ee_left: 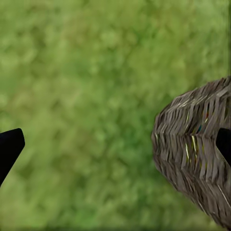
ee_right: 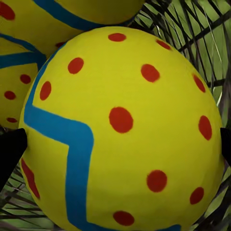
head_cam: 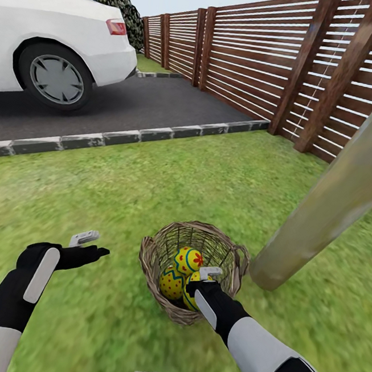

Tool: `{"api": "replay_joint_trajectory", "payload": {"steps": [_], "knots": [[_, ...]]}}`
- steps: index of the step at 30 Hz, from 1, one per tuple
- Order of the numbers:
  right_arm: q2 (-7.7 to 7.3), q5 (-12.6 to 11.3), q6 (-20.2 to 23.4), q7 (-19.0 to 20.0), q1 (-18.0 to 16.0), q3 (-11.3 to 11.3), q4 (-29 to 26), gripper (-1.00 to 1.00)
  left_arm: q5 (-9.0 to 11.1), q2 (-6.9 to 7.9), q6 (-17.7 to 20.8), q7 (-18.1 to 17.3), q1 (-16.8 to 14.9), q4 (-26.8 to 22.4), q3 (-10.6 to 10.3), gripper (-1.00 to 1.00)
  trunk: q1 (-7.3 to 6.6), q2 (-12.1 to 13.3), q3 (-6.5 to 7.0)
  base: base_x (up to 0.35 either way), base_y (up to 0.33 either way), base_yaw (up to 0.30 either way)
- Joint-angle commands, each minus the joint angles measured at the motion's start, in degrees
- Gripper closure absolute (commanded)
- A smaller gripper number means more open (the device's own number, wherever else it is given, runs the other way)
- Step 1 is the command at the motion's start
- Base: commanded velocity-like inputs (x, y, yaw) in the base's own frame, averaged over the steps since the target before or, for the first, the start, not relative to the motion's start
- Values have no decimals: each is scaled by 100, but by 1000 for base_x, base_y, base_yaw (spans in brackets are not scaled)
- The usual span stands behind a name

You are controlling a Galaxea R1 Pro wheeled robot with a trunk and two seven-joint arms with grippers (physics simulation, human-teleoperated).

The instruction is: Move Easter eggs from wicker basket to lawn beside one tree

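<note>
Inside the wicker basket point(head_cam: 162, 252) on the lawn point(head_cam: 105, 189), our right end effector point(head_cam: 203, 279) straddles one Easter egg point(ee_right: 125, 130), jaws open; off-centre closure could squirt it sideways. Left end effector point(head_cam: 88, 244) hangs open.

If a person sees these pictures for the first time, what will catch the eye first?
The three yellow Easter eggs with red dots and blue zigzags lie in the round brown wicker basket on the green lawn, with the right gripper reaching in. A slim pale tree trunk leans beside it; a white car stands behind.
</note>
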Motion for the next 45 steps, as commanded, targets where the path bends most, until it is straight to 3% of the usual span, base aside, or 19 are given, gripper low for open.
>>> {"api": "replay_joint_trajectory", "payload": {"steps": [1, 14, 41, 45], "knots": [[0, -39, 19, -33, -6, 34, -3, 100, 46, 1, 26, 32, -4, -6, 4, -100, -1, -2, -5, 0, 0, 0], [0, -39, 20, -33, -6, 34, -3, 100, 46, 0, 26, 36, -5, -6, 4, -100, -19, 7, 150, 0, 0, 0], [0, -57, 105, -33, 12, 28, -1, 100, 46, 1, 26, 36, -7, -7, 4, -100, -89, 43, 749, 0, 0, 0], [0, -57, 108, -33, 12, 29, -1, 100, 46, 2, 26, 33, -4, -7, 4, -100, -133, 123, 785, 0, 0, 0]]}}
